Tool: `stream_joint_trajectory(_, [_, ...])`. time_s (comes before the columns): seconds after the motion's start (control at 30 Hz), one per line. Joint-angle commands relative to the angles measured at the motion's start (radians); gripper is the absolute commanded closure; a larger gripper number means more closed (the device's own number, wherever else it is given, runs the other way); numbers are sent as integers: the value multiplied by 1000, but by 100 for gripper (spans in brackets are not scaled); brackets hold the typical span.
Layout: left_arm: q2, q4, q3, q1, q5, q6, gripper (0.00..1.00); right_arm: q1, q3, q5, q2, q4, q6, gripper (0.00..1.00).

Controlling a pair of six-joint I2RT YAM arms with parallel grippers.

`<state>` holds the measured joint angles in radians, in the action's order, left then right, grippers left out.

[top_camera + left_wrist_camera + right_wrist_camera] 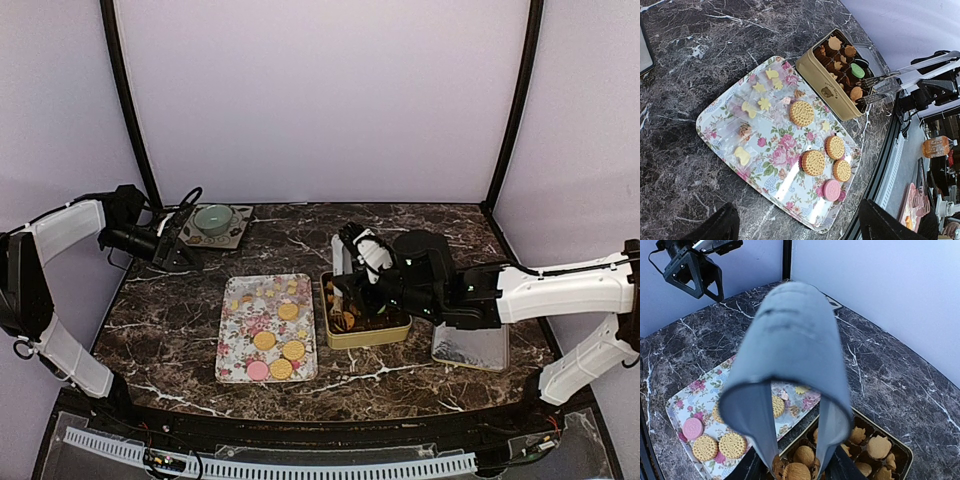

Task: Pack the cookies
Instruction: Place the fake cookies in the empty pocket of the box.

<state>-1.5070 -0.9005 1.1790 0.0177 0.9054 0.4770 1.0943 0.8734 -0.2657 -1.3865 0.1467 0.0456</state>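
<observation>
Several round golden cookies and a pink one lie on the near end of the flowered tray. To its right stands the gold tin, with paper cups full of biscuits and one green cookie. My right gripper hangs over the tin's left side, shut on a pair of tongs. The tong tips reach down into the tin around a golden cookie. My left gripper is at the back left, wide open with nothing in it, its fingers high above the bare table left of the tray.
A teal bowl on a mat sits at the back left beside the left gripper. A flat lid lies right of the tin, under the right arm. Small yellow shaped sweets occupy the tray's far end.
</observation>
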Motion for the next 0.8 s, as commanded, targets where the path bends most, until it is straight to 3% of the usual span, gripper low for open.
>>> stream_joint_trajectory(0.0, [18,-31,19,5,24,-2,15,-7,3,0,47,121,28,62])
stream_joint_trajectory(0.77, [13,-29,11,5,22,2,15,-51,-77,-48,119,141,48,68])
